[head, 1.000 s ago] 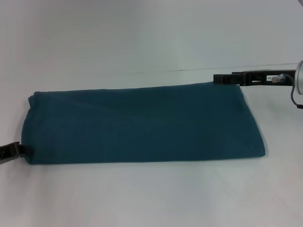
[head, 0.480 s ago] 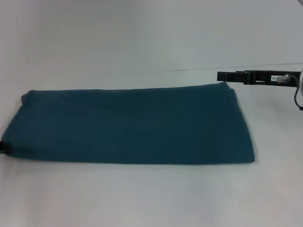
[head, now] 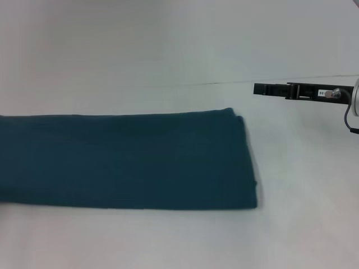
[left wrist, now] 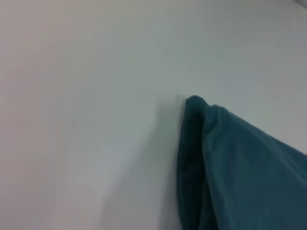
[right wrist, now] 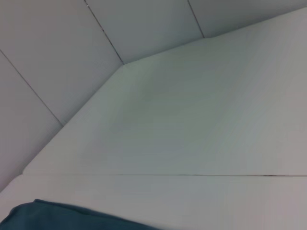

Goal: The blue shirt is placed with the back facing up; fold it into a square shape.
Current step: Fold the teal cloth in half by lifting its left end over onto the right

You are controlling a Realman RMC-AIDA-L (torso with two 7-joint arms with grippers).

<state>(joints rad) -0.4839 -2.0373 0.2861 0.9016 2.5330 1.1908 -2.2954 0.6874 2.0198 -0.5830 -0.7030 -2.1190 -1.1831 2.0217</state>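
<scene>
The blue shirt (head: 129, 159) lies flat on the white table as a long folded band, plain side up, and its left end runs past the left edge of the head view. Its right end is squared off near the middle. My right gripper (head: 257, 88) hovers beyond and to the right of that end, clear of the cloth, seen edge-on as a thin black bar. The left wrist view shows a folded corner of the shirt (left wrist: 240, 167) close by but no fingers. A bit of the shirt's edge (right wrist: 48, 215) appears in the right wrist view. The left gripper is out of view.
The white table (head: 168, 50) spreads all around the shirt, with a thin seam line (head: 224, 83) running across it behind the cloth. Wall panels (right wrist: 72, 48) rise past the table's far edge in the right wrist view.
The shirt has slid well to the left, its left end and the left gripper leaving the head view. Its right end has pulled away from the right gripper, which has barely moved.
</scene>
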